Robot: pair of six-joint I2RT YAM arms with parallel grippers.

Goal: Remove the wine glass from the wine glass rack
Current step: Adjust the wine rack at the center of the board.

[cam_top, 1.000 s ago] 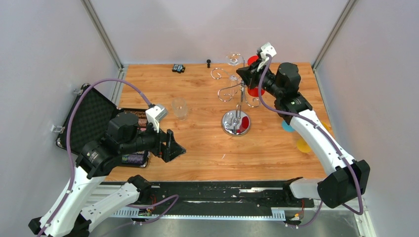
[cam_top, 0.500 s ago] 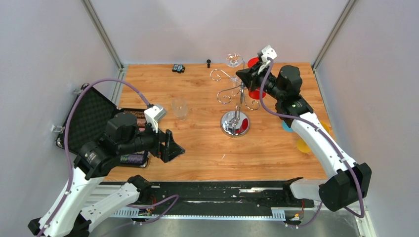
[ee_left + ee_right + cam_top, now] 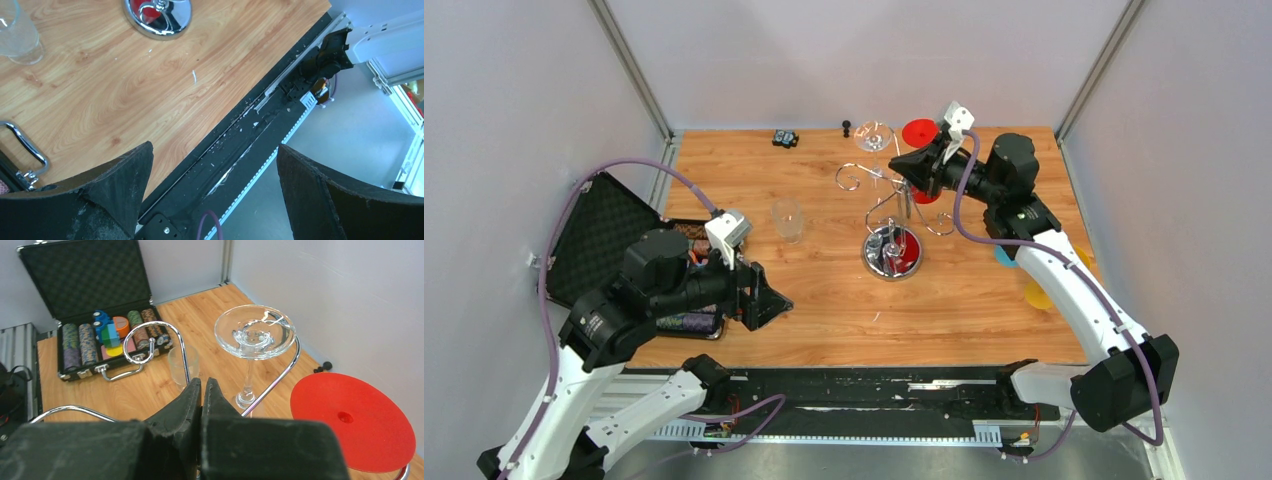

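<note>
Wine glass (image 3: 254,332): clear; hangs upside down from a curled hook arm of the wine glass rack (image 3: 886,258), foot uppermost, on the rack's far side.
Rack: chrome wire; its round mirrored base rests on the wooden surface (image 3: 844,310), with a thin post and hook arms above it.
Red wine glass (image 3: 352,427): also upside down on the rack, on the hook arm just right of the clear one.
Right claw (image 3: 202,386): mine; fingers pressed together, up among the rack's hook arms and just beside the clear glass's stem. I cannot tell whether anything is pinched between them.
Left claw (image 3: 212,160): mine; spread wide and holding nothing, well apart from the rack on its near left, over the wooden surface.
Tumbler (image 3: 787,218): clear and upright, left of the rack's base, not touching it.
Chip case (image 3: 604,240): black, lid open, well left of the rack beyond the tumbler, rows of coloured chips inside.
</note>
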